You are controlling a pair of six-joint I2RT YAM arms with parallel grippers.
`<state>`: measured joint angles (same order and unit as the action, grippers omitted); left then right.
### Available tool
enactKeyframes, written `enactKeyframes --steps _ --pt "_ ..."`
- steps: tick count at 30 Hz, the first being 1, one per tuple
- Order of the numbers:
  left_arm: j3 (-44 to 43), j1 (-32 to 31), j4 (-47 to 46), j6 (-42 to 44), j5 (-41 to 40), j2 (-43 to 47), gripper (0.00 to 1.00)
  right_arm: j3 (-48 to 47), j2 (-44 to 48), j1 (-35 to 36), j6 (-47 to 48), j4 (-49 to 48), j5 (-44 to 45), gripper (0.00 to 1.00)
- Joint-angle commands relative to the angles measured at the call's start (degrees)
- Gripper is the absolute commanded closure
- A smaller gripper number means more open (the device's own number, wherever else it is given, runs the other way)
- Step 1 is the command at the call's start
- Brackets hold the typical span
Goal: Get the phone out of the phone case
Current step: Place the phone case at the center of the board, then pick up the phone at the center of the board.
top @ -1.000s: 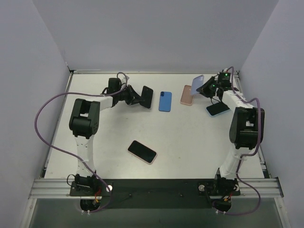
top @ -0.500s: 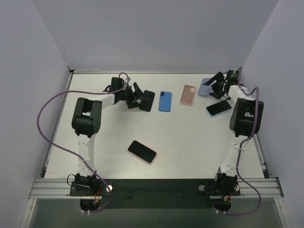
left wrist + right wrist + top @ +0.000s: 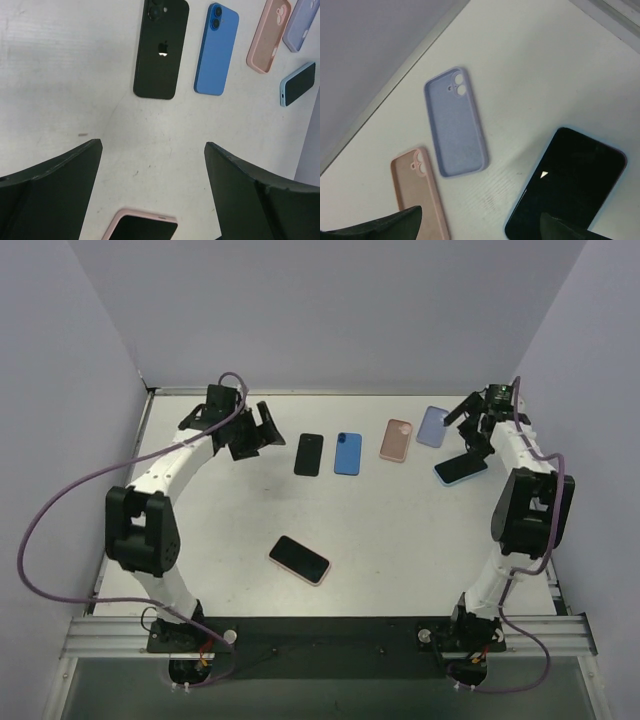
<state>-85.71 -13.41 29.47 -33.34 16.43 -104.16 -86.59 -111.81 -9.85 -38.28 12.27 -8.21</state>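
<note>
A phone in a pink case [image 3: 299, 559] lies screen up at the table's front middle; its top edge [image 3: 142, 227] shows below my left fingers. A second phone in a light-blue case [image 3: 461, 469] lies at the right, screen up [image 3: 565, 185]. My left gripper [image 3: 258, 432] hovers open at the back left, nothing between its fingers [image 3: 152, 145]. A bare black phone [image 3: 161, 47] and a bare blue phone [image 3: 216, 49] lie face down ahead of it. My right gripper [image 3: 475, 432] stands open over the light-blue-cased phone [image 3: 481, 214], holding nothing.
An empty pink case [image 3: 397, 440] and an empty lavender case [image 3: 433, 426] lie in the back row, also seen from the right wrist as pink case [image 3: 420, 192] and lavender case [image 3: 455, 122]. Walls close the table at back and sides.
My left gripper opened, left the black phone flat on the table and pulled back to the left. My right gripper opened, dropped the lavender case on the table and drew right.
</note>
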Motion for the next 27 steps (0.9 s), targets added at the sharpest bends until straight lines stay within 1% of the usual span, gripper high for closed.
enactKeyframes --steps 1,2,4,5,6,8,9,10,12,13,16,18,20,27 --pt "8.3 -0.1 2.1 1.0 -3.2 10.9 0.05 7.3 12.3 7.0 6.4 0.1 2.4 0.07" --pt "12.1 -0.1 1.9 0.7 -2.9 14.6 0.05 12.1 13.9 10.9 7.3 -0.9 -0.6 0.07" --pt "15.9 0.0 1.7 0.4 -2.8 18.5 0.05 17.1 17.9 15.1 10.1 -3.4 -3.9 0.07" --pt "17.8 0.2 2.4 0.3 -3.2 22.1 0.05 19.2 19.1 17.8 11.0 -3.7 -5.2 0.08" --pt "20.3 1.1 3.3 0.3 -3.6 24.0 0.05 23.2 20.0 22.8 11.9 -3.9 -6.7 0.08" --pt "22.4 2.1 5.8 0.8 -4.3 28.9 0.05 26.0 21.5 28.5 15.6 -4.2 -9.5 0.08" --pt "24.0 3.9 6.5 1.1 -4.6 30.6 0.05 27.4 21.4 34.3 17.0 -3.5 -12.9 0.1" --pt "24.8 4.6 7.1 1.4 -4.6 31.9 0.05 28.0 20.9 37.1 19.2 -3.0 -14.4 0.11" --pt "26.7 7.9 6.7 2.1 -4.6 35.2 0.04 29.3 20.6 42.5 20.4 -3.0 -16.5 0.11" --pt "28.1 9.2 6.6 2.1 -4.3 35.7 0.04 30.0 20.1 46.9 20.9 -3.2 -17.4 0.11" --pt "28.7 12.7 7.3 2.7 -1.8 35.5 0.04 30.4 17.9 51.9 20.4 -4.4 -18.5 0.07" --pt "28.5 13.1 7.9 2.9 -1.1 35.7 0.04 30.8 16.5 53.3 18.2 -6.0 -20.3 0.06" --pt "28.3 13.1 7.8 2.5 -0.6 36.5 0.04 30.0 15.5 56.1 18.1 -7.0 -19.1 0.05" --pt "27.5 13.1 8.4 3.0 -0.9 37.0 0.04 24.5 7.6 62.7 19.7 -3.3 -17.5 0.05"
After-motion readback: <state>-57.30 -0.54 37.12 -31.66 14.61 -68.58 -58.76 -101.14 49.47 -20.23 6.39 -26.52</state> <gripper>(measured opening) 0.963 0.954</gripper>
